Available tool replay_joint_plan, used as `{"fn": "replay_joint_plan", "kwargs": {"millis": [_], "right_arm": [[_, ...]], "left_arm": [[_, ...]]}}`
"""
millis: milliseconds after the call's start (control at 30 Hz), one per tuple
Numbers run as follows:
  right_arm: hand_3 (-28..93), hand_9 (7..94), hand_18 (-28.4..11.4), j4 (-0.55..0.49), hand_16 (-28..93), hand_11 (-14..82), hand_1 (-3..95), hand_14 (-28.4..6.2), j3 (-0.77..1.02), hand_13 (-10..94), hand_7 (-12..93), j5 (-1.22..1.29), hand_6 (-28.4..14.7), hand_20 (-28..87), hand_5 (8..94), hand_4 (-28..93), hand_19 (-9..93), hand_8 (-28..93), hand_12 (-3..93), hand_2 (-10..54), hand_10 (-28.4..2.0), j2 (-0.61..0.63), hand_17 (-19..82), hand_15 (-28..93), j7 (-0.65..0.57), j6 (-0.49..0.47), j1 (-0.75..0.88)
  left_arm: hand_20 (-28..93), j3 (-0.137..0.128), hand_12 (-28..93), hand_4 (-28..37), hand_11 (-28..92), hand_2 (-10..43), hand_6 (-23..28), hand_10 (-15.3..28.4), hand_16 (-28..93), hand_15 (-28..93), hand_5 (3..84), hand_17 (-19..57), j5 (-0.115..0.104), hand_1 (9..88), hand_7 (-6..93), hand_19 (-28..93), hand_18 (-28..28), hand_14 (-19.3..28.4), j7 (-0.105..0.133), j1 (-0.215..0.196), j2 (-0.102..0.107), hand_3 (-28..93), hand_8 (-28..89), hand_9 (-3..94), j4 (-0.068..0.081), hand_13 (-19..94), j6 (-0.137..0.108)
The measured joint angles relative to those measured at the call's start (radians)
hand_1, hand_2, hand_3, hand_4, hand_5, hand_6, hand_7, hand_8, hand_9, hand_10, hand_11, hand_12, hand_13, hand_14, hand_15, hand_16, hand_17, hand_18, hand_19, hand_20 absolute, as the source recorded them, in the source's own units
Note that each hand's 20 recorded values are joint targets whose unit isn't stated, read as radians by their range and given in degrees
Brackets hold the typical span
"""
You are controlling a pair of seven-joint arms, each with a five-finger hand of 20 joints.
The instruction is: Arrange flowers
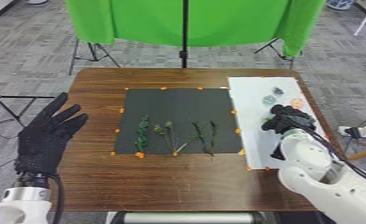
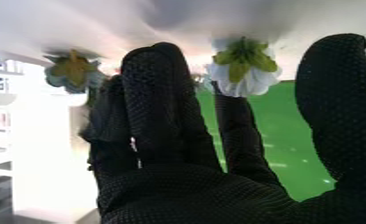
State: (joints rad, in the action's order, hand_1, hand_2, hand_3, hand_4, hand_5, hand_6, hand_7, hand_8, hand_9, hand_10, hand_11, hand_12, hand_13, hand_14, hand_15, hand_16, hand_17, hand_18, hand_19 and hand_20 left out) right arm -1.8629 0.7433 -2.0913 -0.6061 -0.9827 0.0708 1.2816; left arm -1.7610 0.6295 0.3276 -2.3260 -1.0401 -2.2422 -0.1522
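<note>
While your left hand (image 1: pixel 48 136) is held up at the table's left edge with its fingers loosely extended and pointing away from you, your right hand (image 1: pixel 288 120) is over the white sheet (image 1: pixel 258 135) on the right. In the right wrist view, the fingers of your right hand (image 2: pixel 193 192) are curled, the thumb apart from them; a white flower (image 2: pixel 242 75) appears between, its yellow-green sepals turned to the camera and its petals spreading toward the green cloth (image 2: pixel 290 135). A pale flower (image 2: pixel 73 72) shows its yellow-brown sepals beyond the fingers. Four green stems lie on the black mat (image 1: pixel 162 103), side by side, their long axes running roughly near to far: a leafy stem (image 1: pixel 143 134), a forked stem (image 1: pixel 170 135) with its tufted ends pointing away from you, and two thin stems (image 1: pixel 212 134). Near your right hand, an orange flower (image 1: pixel 297 103) and a pale green flower (image 1: pixel 269 100) lie on the sheet.
</note>
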Motion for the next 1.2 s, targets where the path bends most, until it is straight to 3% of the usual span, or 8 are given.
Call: {"fn": "replay_joint_plan", "kwargs": {"millis": [67, 200, 300, 367, 567, 833, 967, 1200], "right_arm": [[75, 60.0, -28.3, 0.016, 9, 38.5, 34.1, -13.8, -0.063, 62, 18, -0.026, 0.2, 39, 47.9, -28, 89, -14, 14.3, -9.5, -20.0, 0.0, 28, 78, -0.023, 0.035, -0.041], [74, 68.4, -27.8, 0.045, 12, 40.3, 43.0, -10.3, -0.197, 69, 20, -0.103, 2.2, 35, 64.9, -28, 91, -12, 15.6, -9.5, -15.5, 0.0, 31, 75, -0.086, 0.139, -0.121], [64, 79.0, -26.3, 0.072, 14, 31.5, 52.9, -7.8, -0.298, 73, 21, -0.155, 2.3, 34, 78.7, -28, 92, -1, 27.9, -9.5, -9.7, 0.0, 33, 74, -0.101, 0.199, -0.184], [62, 85.0, -25.6, 0.094, 16, 28.7, 57.3, -6.4, -0.374, 76, 22, -0.178, 2.4, 33, 86.3, -28, 92, 2, 33.3, -9.5, -7.7, 0.0, 34, 74, -0.101, 0.229, -0.234], [63, 88.8, -24.9, 0.107, 17, 26.3, 58.7, -5.3, -0.434, 79, 20, -0.19, 1.7, 34, 89.4, -28, 93, 5, 35.2, -9.5, -7.3, -0.001, 35, 74, -0.087, 0.252, -0.291], [66, 90.2, -24.8, 0.035, 18, 26.2, 57.9, -5.0, -0.26, 80, 19, -0.203, 1.1, 38, 90.5, -28, 93, 6, 36.1, -9.5, -7.2, 0.003, 35, 74, -0.035, 0.255, -0.178], [67, 90.3, -24.6, -0.026, 18, 25.9, 57.3, -5.1, -0.245, 80, 19, -0.195, 1.0, 39, 90.5, -28, 93, 6, 36.6, -9.5, -7.1, -0.004, 35, 74, 0.056, 0.262, -0.174], [68, 89.1, -23.9, 0.014, 19, 26.6, 56.4, -5.4, -0.388, 78, 19, -0.126, 0.9, 41, 89.5, -28, 93, 7, 37.5, -9.5, -7.0, -0.165, 33, 76, 0.22, 0.23, -0.334]], "left_arm": [[16, 0.001, 11, -24.5, 22, 5.5, 7.7, 19.0, -7, 51, 35.5, -6.7, 0.0, 23.9, 13.0, 54, 28.4, 27.5, 0.001, 0.001, 0.001, 80, -10, 34.5, 0.0, 27, 0.0], [16, 0.004, 11, -24.4, 23, 5.7, 7.9, 19.0, -7, 51, 35.7, -6.7, 0.0, 24.0, 12.8, 54, 28.4, 27.5, 0.001, 0.002, 0.002, 79, -10, 34.6, 0.0, 27, 0.0], [16, 0.005, 11, -24.3, 23, 5.7, 7.9, 19.0, -7, 51, 35.7, -6.7, 0.0, 24.0, 12.7, 54, 28.4, 27.5, 0.001, 0.004, 0.002, 79, -10, 34.6, 0.002, 27, 0.0], [16, 0.008, 11, -24.3, 23, 5.7, 7.9, 19.1, -7, 51, 35.7, -6.7, -0.001, 24.0, 12.7, 54, 28.4, 27.5, 0.001, 0.006, 0.002, 79, -10, 34.6, 0.002, 27, 0.0], [16, 0.013, 11, -24.3, 23, 5.7, 7.9, 19.1, -7, 51, 35.8, -6.7, -0.002, 23.9, 12.7, 54, 28.4, 27.5, 0.003, 0.012, 0.004, 79, -10, 34.6, 0.006, 27, 0.0], [16, -0.004, 11, -24.4, 22, 5.6, 7.9, 19.0, -7, 51, 35.7, -6.7, -0.002, 23.9, 12.7, 54, 28.4, 27.5, 0.003, 0.005, 0.005, 80, -10, 34.6, 0.005, 27, 0.0], [16, -0.011, 11, -24.5, 22, 5.6, 7.8, 19.0, -7, 51, 35.6, -6.7, -0.003, 23.9, 12.7, 54, 28.4, 27.5, 0.006, 0.003, 0.009, 80, -10, 34.5, 0.004, 27, -0.001], [16, -0.021, 11, -24.8, 22, 5.6, 7.5, 19.0, -7, 51, 35.2, -6.7, -0.006, 23.8, 13.0, 54, 28.4, 27.5, 0.013, 0.013, 0.024, 79, -10, 34.3, 0.004, 27, -0.002]]}}
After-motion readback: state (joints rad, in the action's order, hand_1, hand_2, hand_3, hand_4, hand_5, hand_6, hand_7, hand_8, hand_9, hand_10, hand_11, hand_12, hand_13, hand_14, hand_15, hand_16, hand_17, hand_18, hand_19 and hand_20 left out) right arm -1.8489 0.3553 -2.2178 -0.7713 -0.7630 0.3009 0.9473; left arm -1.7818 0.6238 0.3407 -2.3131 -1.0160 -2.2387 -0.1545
